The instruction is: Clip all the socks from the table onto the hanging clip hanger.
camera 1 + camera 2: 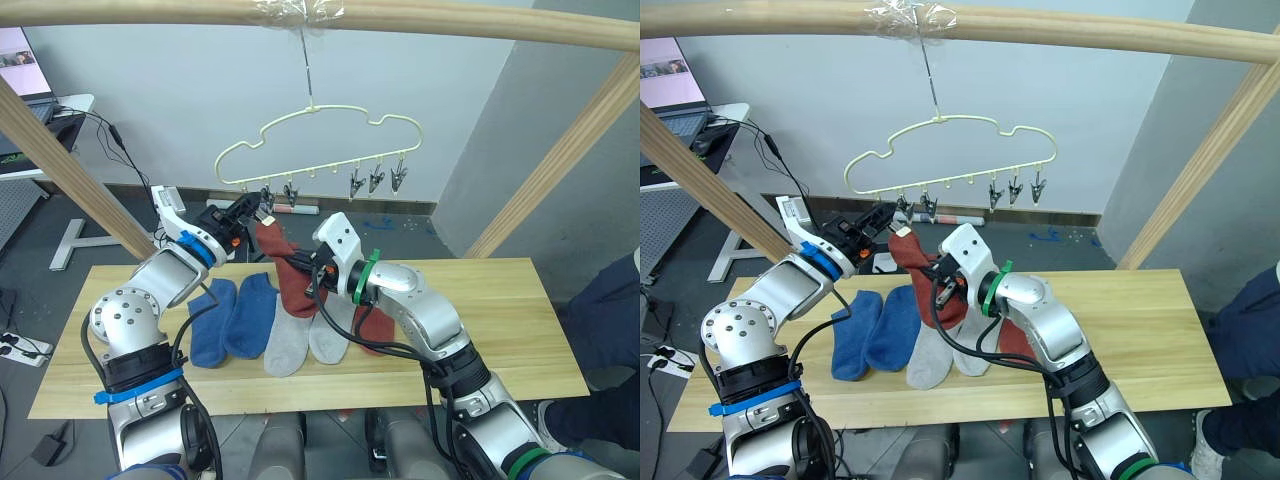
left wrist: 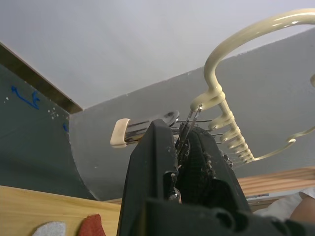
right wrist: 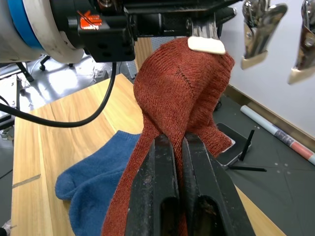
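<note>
At left, the left gripper pinches the leftmost clip of the clip hanger. On the table lie two blue socks, two grey socks and one rust sock. The right gripper, clamped shut on the other rust sock, lifts it to that clip. None looks securely hung yet; all six remain.

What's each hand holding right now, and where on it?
Right hand pinches the rust red sock around its middle. Left hand is shut on a clip of the clip hanger.
</note>
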You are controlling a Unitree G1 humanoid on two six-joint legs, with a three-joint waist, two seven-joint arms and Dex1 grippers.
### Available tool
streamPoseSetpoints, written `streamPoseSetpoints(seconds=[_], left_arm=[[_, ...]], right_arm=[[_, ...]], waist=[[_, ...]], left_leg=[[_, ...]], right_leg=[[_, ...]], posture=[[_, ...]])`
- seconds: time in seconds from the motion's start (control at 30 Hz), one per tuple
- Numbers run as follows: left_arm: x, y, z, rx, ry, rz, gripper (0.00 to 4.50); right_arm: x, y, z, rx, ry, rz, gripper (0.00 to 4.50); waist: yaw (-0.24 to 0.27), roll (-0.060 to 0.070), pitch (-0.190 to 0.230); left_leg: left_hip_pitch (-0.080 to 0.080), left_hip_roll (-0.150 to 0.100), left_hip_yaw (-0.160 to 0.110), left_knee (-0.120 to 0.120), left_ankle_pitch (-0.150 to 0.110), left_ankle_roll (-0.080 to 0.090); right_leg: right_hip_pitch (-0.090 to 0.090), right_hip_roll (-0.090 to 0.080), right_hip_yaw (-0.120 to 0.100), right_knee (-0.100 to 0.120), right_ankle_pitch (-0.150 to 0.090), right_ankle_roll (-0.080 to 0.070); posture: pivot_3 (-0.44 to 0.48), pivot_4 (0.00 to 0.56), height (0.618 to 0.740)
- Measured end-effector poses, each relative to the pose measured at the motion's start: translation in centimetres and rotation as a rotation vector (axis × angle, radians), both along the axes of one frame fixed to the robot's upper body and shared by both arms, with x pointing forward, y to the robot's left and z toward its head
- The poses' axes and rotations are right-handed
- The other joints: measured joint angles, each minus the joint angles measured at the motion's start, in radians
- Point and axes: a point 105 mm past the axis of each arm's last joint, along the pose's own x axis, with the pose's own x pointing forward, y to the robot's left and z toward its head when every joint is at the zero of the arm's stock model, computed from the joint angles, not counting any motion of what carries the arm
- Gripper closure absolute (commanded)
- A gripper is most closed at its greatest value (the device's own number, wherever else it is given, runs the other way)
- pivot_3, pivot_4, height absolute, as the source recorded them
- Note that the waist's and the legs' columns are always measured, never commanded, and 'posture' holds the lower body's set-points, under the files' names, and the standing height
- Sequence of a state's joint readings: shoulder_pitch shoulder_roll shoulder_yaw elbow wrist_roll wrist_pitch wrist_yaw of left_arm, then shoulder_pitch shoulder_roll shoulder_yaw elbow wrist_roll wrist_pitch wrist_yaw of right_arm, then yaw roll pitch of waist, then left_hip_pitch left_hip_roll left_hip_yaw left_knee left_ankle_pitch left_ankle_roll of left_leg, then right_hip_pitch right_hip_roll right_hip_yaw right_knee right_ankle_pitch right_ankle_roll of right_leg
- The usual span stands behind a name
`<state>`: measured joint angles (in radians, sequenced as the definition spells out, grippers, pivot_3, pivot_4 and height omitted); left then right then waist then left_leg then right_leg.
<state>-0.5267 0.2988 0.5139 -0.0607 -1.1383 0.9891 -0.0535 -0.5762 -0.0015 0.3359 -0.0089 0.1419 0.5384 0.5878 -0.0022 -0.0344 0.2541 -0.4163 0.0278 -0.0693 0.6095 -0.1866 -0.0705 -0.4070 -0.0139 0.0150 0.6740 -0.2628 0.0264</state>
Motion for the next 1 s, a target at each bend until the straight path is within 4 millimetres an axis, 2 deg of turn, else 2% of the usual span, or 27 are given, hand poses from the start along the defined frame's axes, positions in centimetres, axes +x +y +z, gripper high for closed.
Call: streamPoseSetpoints(seconds=[0.17,0.2,0.23,0.27,0.5,0.6,0.7,0.8,0.9,1.0], left_arm=[[-0.1,0.2,0.1,0.011,-0.014,0.009,4.35],[-0.2,0.2,0.1,0.017,-0.018,0.009,3.63],[-0.2,0.1,0.0,0.019,-0.021,0.008,3.44],[-0.3,0.2,0.0,0.018,-0.021,0.008,3.01],[-0.5,1.5,-0.4,0.067,-0.022,0.056,0.93],[-0.5,2.9,-0.6,0.142,-0.036,0.121,0.93],[-0.7,3.9,-0.4,0.256,-0.092,0.170,0.89],[-0.9,4.6,-0.6,0.339,-0.124,0.199,0.89],[-1.2,5.0,-1.6,0.392,-0.114,0.208,0.89],[-1.4,5.3,-1.7,0.424,-0.134,0.219,0.89]], right_arm=[[-0.1,0.4,0.3,0.009,-0.005,0.009,4.48],[-0.1,0.5,0.3,0.010,-0.004,0.010,4.50],[-0.1,0.6,0.3,0.009,-0.002,0.011,4.50],[-0.1,0.6,0.3,0.009,-0.002,0.011,4.50],[-0.1,0.6,0.3,0.010,-0.003,0.010,4.50],[-0.3,1.1,0.6,0.032,0.005,0.021,4.50],[-1.0,2.3,1.1,0.096,0.054,0.060,3.76],[-1.4,2.8,1.3,0.143,0.123,0.084,2.72],[-1.2,2.4,0.9,0.134,0.157,0.078,1.65],[-0.9,1.4,-0.2,0.088,0.160,0.056,0.62]], waist=[[0.000,0.000,0.000],[0.000,0.000,0.000],[0.001,0.000,0.000],[0.002,0.000,0.000],[0.003,0.000,0.000],[0.002,0.000,0.000],[0.003,0.000,0.000],[0.003,0.000,0.000],[0.007,0.000,0.000],[0.013,0.000,0.000]], left_leg=[[0.000,0.000,0.000,0.000,0.000,0.000],[0.000,0.000,0.000,0.000,0.000,0.000],[0.000,0.000,0.000,0.000,0.000,0.000],[-0.001,0.000,0.000,0.000,0.000,0.000],[-0.001,0.000,0.000,-0.001,0.000,0.000],[-0.001,0.000,0.000,-0.002,0.000,0.000],[-0.001,0.001,0.000,-0.003,0.000,0.000],[-0.001,0.001,0.000,-0.004,0.000,0.000],[-0.001,0.000,0.000,-0.004,0.000,0.000],[-0.002,0.000,0.000,-0.004,0.000,0.000]], right_leg=[[0.000,0.000,0.000,0.000,0.000,0.000],[0.000,0.000,0.000,0.000,0.000,0.000],[0.000,0.000,0.000,-0.001,0.000,0.000],[0.000,0.000,0.000,-0.001,0.000,0.000],[-0.001,0.000,0.000,-0.001,0.000,0.000],[-0.001,0.000,0.000,-0.001,-0.001,-0.001],[-0.002,0.000,-0.001,-0.001,-0.002,-0.003],[-0.002,0.000,0.000,-0.001,-0.002,-0.004],[-0.002,-0.001,-0.001,-0.001,-0.002,-0.004],[-0.003,-0.001,-0.001,-0.001,-0.002,-0.004]], posture=[[0.122,0.228,0.740],[0.122,0.228,0.740],[0.127,0.227,0.740],[0.127,0.227,0.740],[0.132,0.229,0.740],[0.136,0.230,0.740],[0.139,0.230,0.740],[0.146,0.230,0.740],[0.152,0.228,0.740],[0.155,0.229,0.740]])
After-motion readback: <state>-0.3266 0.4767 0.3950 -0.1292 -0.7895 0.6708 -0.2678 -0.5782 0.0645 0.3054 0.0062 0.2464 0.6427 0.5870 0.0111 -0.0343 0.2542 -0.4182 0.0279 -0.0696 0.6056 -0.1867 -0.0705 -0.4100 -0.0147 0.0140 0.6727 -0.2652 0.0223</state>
